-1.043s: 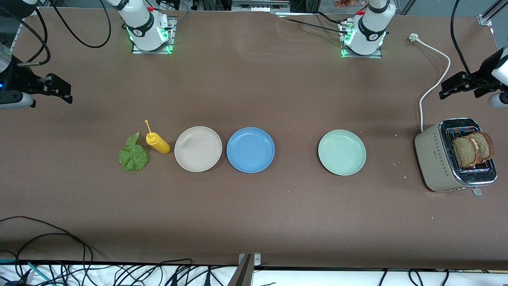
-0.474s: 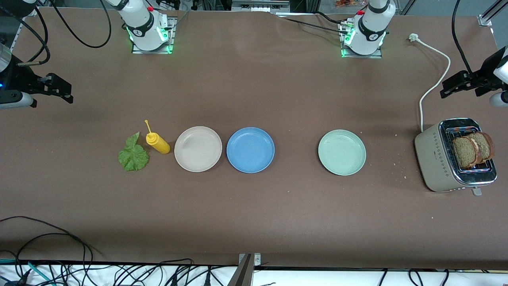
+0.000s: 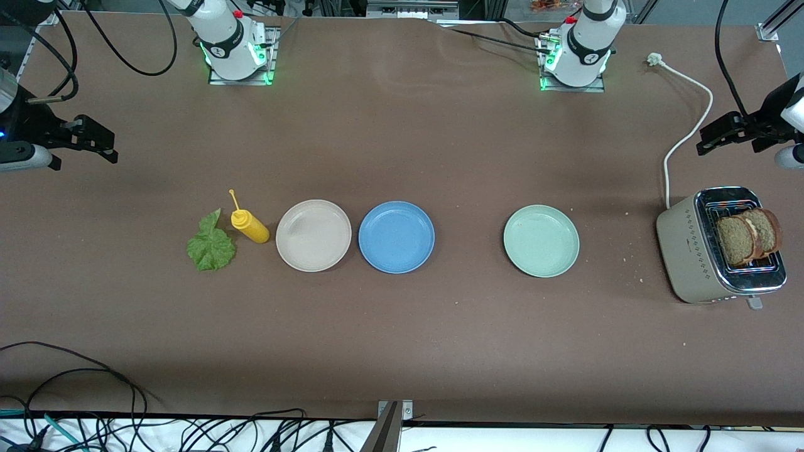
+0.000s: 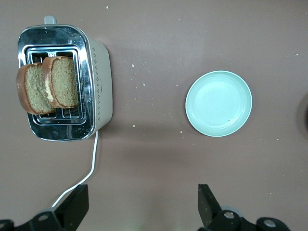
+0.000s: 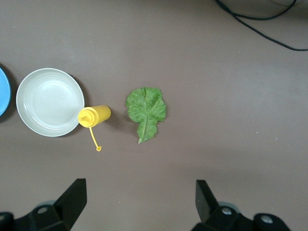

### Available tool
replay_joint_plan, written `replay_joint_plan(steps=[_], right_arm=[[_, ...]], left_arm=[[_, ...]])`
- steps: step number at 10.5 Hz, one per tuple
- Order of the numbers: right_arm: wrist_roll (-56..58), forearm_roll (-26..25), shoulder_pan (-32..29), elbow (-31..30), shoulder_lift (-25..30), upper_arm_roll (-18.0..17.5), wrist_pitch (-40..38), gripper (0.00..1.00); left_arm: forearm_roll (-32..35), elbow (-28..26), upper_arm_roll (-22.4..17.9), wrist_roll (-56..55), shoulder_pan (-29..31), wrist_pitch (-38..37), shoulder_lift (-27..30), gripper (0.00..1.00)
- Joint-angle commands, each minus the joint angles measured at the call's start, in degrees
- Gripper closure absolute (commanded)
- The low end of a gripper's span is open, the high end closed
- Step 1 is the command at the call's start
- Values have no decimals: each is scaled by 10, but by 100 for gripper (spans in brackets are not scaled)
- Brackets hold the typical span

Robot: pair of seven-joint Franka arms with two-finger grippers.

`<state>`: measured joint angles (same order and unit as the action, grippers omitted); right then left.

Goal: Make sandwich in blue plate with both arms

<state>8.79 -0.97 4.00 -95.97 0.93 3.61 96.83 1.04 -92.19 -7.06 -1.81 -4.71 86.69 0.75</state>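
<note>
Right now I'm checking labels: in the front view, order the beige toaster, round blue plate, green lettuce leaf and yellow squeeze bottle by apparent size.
1. Beige toaster, largest.
2. Round blue plate.
3. Green lettuce leaf.
4. Yellow squeeze bottle, smallest.
All lie about equally near the camera, so the order looks dependable.

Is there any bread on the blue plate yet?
No, the blue plate is bare, and both bread slices stand in the toaster at the left arm's end of the table.
</note>
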Motion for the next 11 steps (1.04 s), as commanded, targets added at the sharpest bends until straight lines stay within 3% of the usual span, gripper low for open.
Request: replay_joint_plan(steps=[1,11], right_arm=[[1,11,-7,18,-8,-4,-7,0],[1,10,-6,25,-15,-4,-7,0]], left_arm=[[-6,11,0,9,3,-9,-4,0],[-8,11,0,9,8,-10,-4,0]])
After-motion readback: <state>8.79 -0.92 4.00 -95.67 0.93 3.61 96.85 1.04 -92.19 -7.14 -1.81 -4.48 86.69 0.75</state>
